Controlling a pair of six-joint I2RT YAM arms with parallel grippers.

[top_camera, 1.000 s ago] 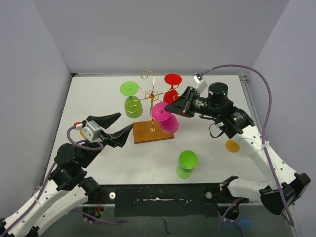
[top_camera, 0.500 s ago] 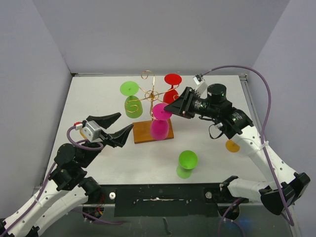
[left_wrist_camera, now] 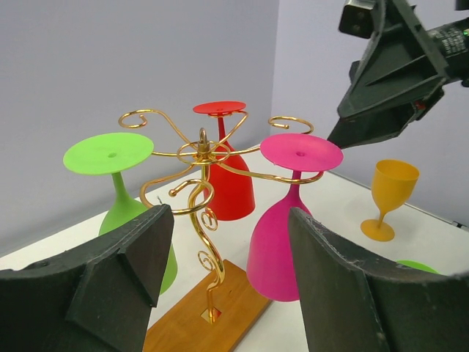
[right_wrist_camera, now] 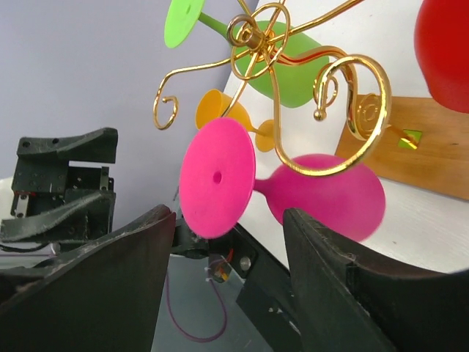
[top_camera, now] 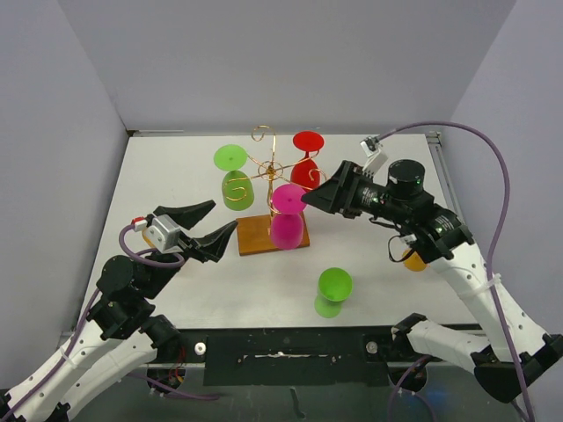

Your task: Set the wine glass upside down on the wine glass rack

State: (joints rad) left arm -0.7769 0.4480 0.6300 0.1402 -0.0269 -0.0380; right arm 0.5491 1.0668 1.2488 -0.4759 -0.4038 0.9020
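1. While the right gripper (top_camera: 308, 200) hovers just beside it, the pink wine glass (top_camera: 287, 227) hangs upside down on the wine glass rack (top_camera: 253, 236). Its foot rests on the rack's gold wire and its bowl points down over the wooden base.
2. The right jaws stand wide apart on either side of the pink foot and hold nothing.
3. The left gripper (top_camera: 224, 216) is also spread wide and empty, near the rack's left side and pointing toward it.
4. The placing looks done to me, and what seems left is to draw the right arm clear. I cannot tell whether the bowl's rim touches the base.
5. A hanging green glass (top_camera: 236, 186) and a red glass (top_camera: 305, 169) are inverted on other arms of the rack.
6. A second green glass (top_camera: 332, 292) sits on the table (top_camera: 167, 176) toward the near edge. An orange glass (left_wrist_camera: 388, 196) stands upright off to the right.
7. The red glass is just behind the right gripper, and the curled wire ends are close to its fingers. A sideways retreat could knock either of them.
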